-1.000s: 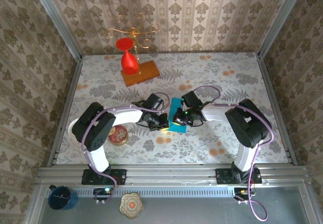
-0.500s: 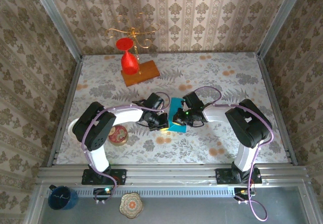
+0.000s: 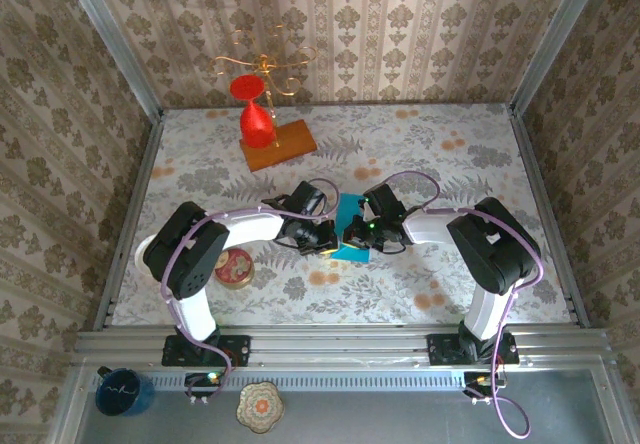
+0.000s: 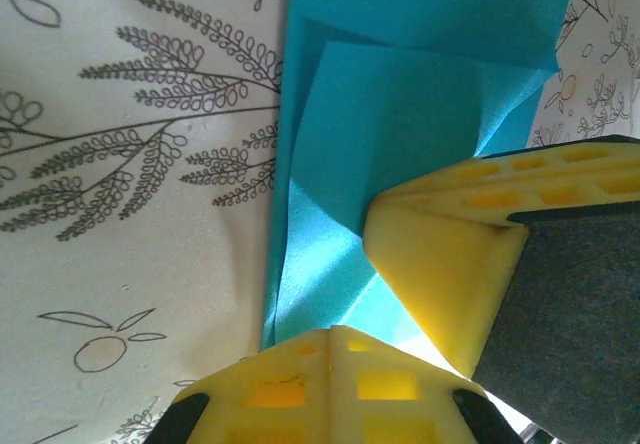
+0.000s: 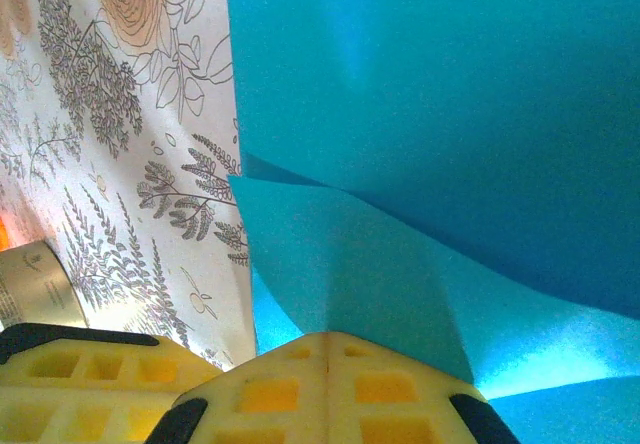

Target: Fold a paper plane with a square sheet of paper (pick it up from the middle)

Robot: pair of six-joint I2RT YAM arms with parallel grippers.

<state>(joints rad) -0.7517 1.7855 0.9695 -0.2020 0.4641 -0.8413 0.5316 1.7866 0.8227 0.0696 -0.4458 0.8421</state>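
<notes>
A: Near ledge first, below the worktop edge?
B: Blue mug (image 3: pixel 122 391) at far left, inside too dark to read. Round floral tin (image 3: pixel 260 405) to its right, contents hidden.
A: On the worktop (image 3: pixel 450 174) itself?
B: Near-left, a small round tin (image 3: pixel 236 267) w/ red patterned top, just beside the left arm. Can't see in.
A: And the paper?
B: Teal paper sheet (image 3: pixel 351 226) sits mid-worktop, btwn the two hands. Plain, unmarked, not flat: creased, w/ triangular flaps folded over the main layer. Left wrist cam shows one pointed flap lying on a longer strip, w/ a sharp straight edge on its left.
A: Hands?
B: Left hand (image 4: pixel 330 339): fingers pressed together, tips at the sheet's near edge; can't tell if paper is nipped btwn them. Right hand (image 5: pixel 328 342): fingers together too, pinching a raised flap right at its ridge. The two hands are nearly tip to tip. One yellow finger of the right hand shows in the left wrist cam, lying over the sheet.
A: Further back?
B: Orange wooden block (image 3: pixel 279 144) back-left, red glass (image 3: pixel 256 116) hanging upside down above it; nothing readable inside. Gold wire ornament (image 3: pixel 262 64) behind, by the back wall.
</notes>
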